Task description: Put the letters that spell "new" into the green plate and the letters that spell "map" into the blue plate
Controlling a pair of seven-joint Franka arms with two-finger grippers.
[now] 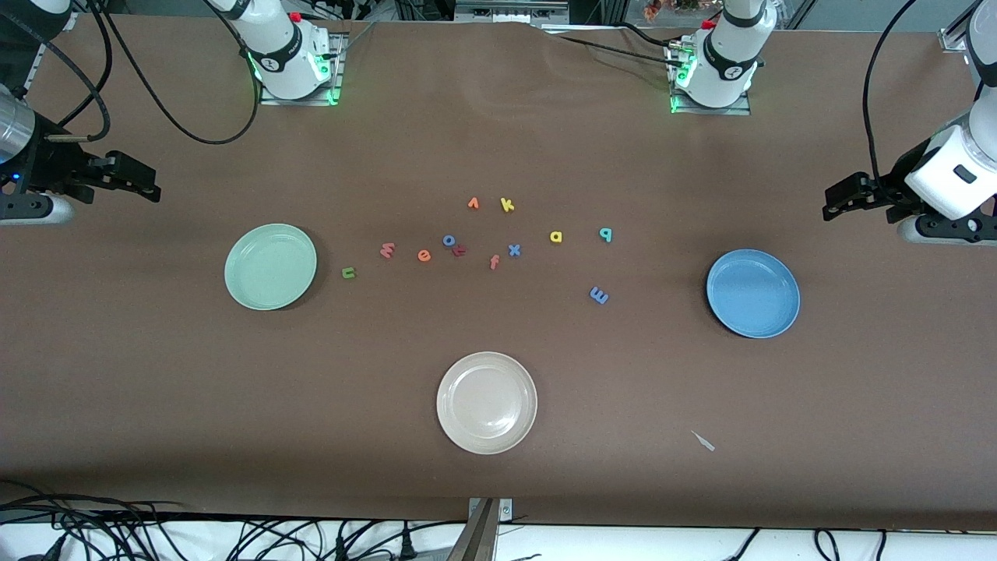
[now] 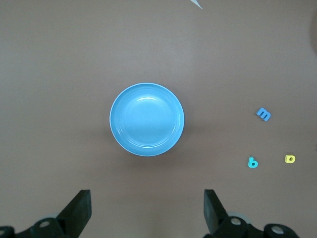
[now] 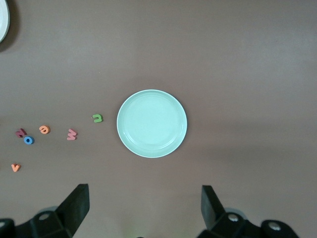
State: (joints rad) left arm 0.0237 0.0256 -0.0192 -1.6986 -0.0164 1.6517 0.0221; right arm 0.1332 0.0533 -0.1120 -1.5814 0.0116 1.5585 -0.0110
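The green plate [image 1: 270, 266] [image 3: 152, 123] lies bare toward the right arm's end. Beside it lie the green n [image 1: 348, 272] [image 3: 97, 118], pinkish w [image 1: 387, 250] [image 3: 72, 134] and orange e [image 1: 424, 255] [image 3: 44, 129]. The blue plate [image 1: 752, 293] [image 2: 146, 119] lies bare toward the left arm's end. The blue m [image 1: 599, 294] [image 2: 263, 114], yellow a [image 1: 556, 237] [image 2: 290, 158] and teal p [image 1: 606, 234] [image 2: 252, 162] lie near it. My right gripper [image 1: 148, 185] [image 3: 145, 206] hovers open by the green plate. My left gripper [image 1: 833, 201] [image 2: 147, 208] hovers open by the blue plate.
A cream-white plate [image 1: 487, 403] sits nearest the front camera. Other letters lie mid-table: a blue o [image 1: 449, 240], a dark red letter [image 1: 459, 250], an orange f [image 1: 494, 262], a blue x [image 1: 514, 249], an orange v [image 1: 473, 203], a yellow k [image 1: 507, 205]. A pale scrap [image 1: 703, 441] lies near the front edge.
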